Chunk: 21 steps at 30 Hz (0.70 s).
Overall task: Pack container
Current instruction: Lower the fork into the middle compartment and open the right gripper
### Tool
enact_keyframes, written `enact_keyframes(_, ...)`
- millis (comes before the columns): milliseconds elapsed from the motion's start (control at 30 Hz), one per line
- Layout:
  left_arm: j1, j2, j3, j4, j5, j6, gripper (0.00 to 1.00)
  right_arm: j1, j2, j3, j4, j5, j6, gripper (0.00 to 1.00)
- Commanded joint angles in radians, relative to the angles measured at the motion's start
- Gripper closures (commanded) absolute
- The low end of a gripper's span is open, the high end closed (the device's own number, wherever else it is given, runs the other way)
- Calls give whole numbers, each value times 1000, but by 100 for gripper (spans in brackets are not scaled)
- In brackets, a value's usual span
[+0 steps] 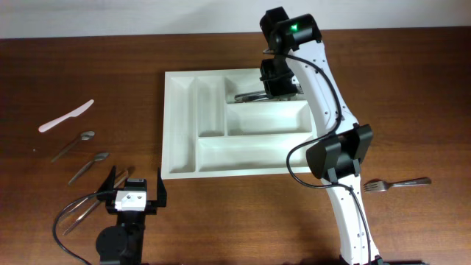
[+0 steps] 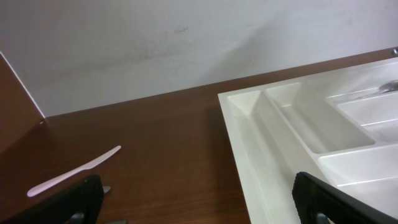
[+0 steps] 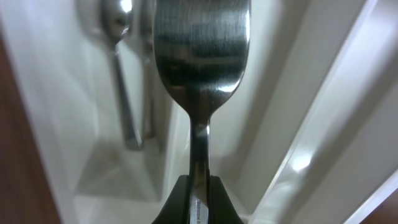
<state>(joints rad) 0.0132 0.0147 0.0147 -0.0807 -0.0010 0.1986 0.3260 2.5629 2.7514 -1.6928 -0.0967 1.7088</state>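
Observation:
The white container lies in the middle of the table with five compartments; it also shows in the left wrist view and the right wrist view. My right gripper is over its top right compartment. In its wrist view the gripper is shut on the handle of a metal utensil, whose head sticks out sideways above the compartment. Other cutlery lies there, including a spoon. My left gripper is open and empty in its wrist view, just off the container's front left corner.
A white plastic knife lies at the far left and shows in the left wrist view. Two spoons lie below it, and more cutlery lies by the left arm. A metal fork lies at the right.

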Motion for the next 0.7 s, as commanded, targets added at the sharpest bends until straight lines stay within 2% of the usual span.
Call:
enact_keyframes(0, -4, -9, -5, -2, -3, 13, 1, -3, -32, -31, -6, 27, 26, 96)
enact_keyframes(533, -4, -9, -5, -2, -3, 13, 1, 28, -31, -164, 0, 24, 29, 95)
enact_keyframes(667, -4, -9, -5, -2, -3, 13, 1, 42, -30, -164, 6, 24, 40, 91)
